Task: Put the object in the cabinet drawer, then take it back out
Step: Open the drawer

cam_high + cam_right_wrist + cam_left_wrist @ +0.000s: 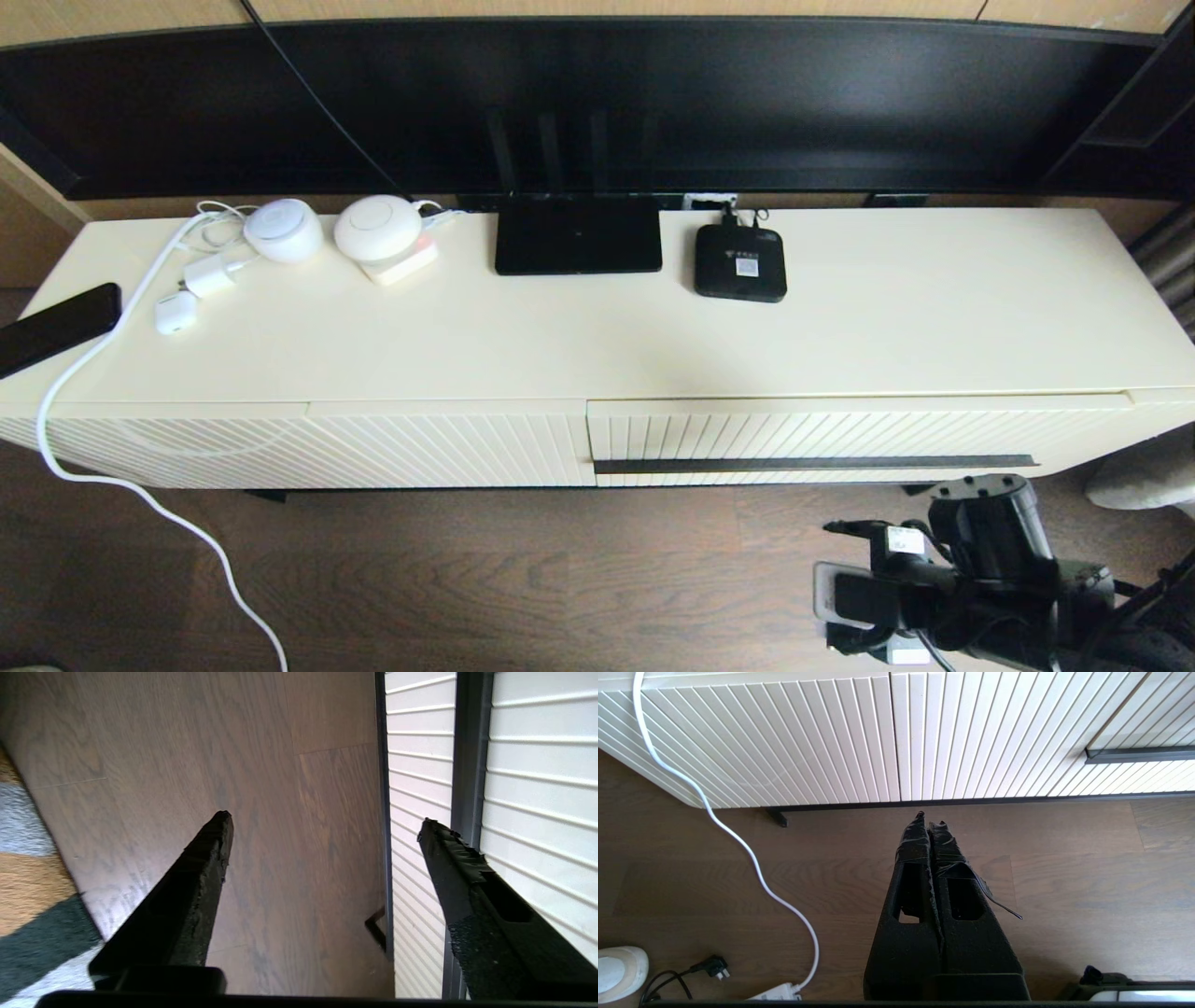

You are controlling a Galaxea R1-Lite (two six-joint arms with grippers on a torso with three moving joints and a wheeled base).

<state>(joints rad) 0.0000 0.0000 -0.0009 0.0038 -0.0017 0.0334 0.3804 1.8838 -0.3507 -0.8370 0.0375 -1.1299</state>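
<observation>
Right end effector [322, 826] spread wide beside the cabinet drawer [537, 779]; left end effector [930, 820] pressed closed above floor.

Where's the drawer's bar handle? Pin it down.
In the head view the dark bar handle runs across the closed cabinet drawer on the cabinet's right half, just above the open right gripper.

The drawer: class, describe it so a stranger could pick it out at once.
Start at the long cream cabinet under the black screen. Its front has several ribbed panels; the drawer is the one just right of the middle. Only it carries a long thin dark bar handle.
</observation>
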